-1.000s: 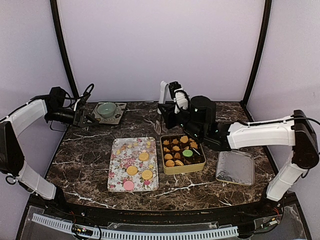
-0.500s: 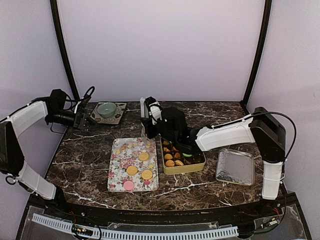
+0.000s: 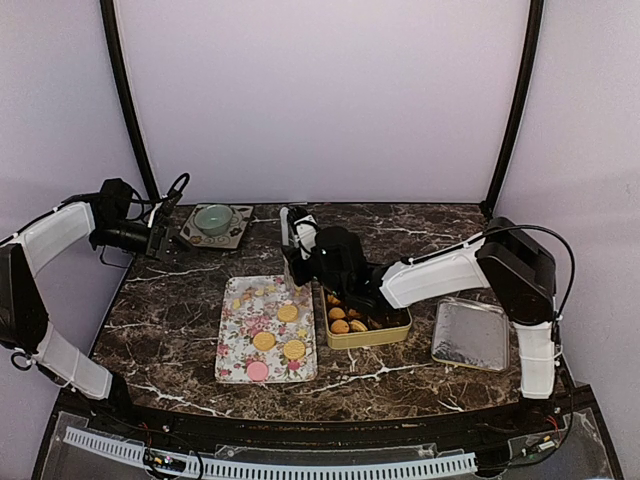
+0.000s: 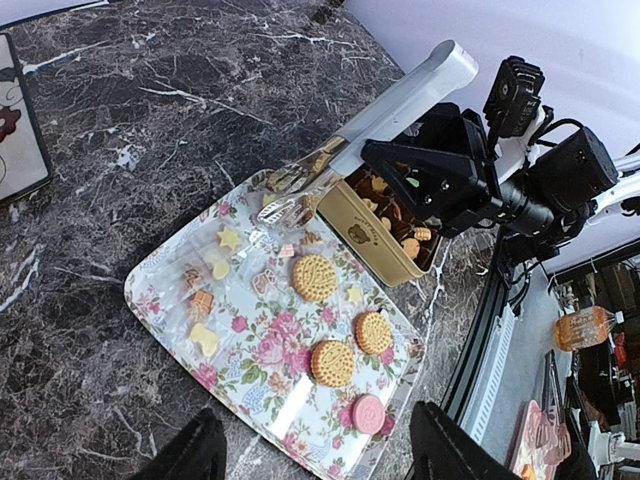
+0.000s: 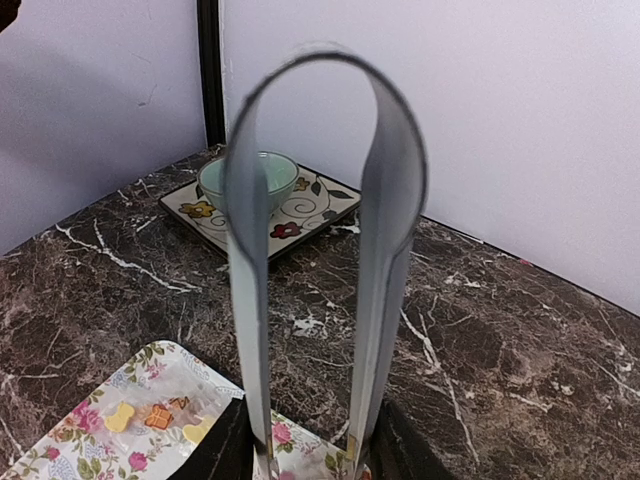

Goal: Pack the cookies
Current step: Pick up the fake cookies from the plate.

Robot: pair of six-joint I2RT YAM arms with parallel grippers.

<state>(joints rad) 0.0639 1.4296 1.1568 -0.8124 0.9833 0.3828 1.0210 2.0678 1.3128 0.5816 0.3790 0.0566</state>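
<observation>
Lying centre-low, cookies (image 3: pixel 264 341) are noted on the flowered tray (image 3: pixel 240 330); others are packed in the gold tin (image 3: pixel 365 338) alongside. Tongs (image 5: pixel 245 300) are clamped by the right gripper (image 5: pixel 310 445) over the tray's upper-right corner. Upper left, the left gripper (image 3: pixel 175 240) is held agape, empty.

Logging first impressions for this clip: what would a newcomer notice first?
The right pincer holds long metal tongs, tips down over the far end of the flowered tray mid-table, where round cookies lie loose. Beside the tray stands a gold tin, already partly filled; the left pincer hangs open at the far left.
</observation>
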